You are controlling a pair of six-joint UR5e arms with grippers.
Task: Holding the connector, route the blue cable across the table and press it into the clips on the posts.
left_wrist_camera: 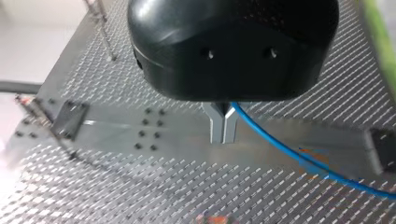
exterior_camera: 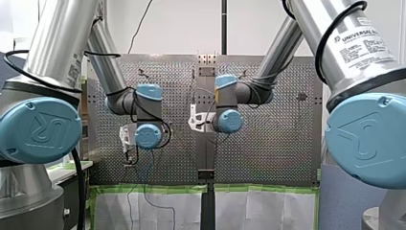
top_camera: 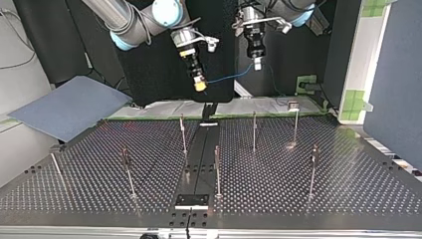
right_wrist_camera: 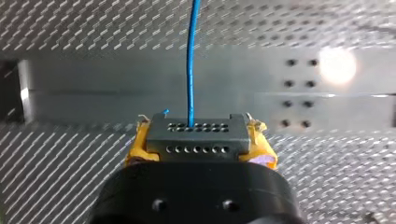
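My right hand (top_camera: 200,84) pinches the connector (right_wrist_camera: 195,137), a dark block with rows of small holes, between its yellow pads (right_wrist_camera: 140,142). The blue cable (right_wrist_camera: 190,60) leaves the connector's face and runs straight away from that hand. In the top view it spans the short gap to my left hand (top_camera: 257,63) with a slight sag. My left hand's metal fingers (left_wrist_camera: 217,128) are pressed together on the cable. From them it trails off to one side, above the perforated desk (left_wrist_camera: 140,186).

Both hands hang in the air over the desk's edge on the arms' side, near its middle, with the cable held well above the surface. Thin posts (top_camera: 254,130) stand upright and spread across the desk toward its opposite edge. The cable is clear of all of them.
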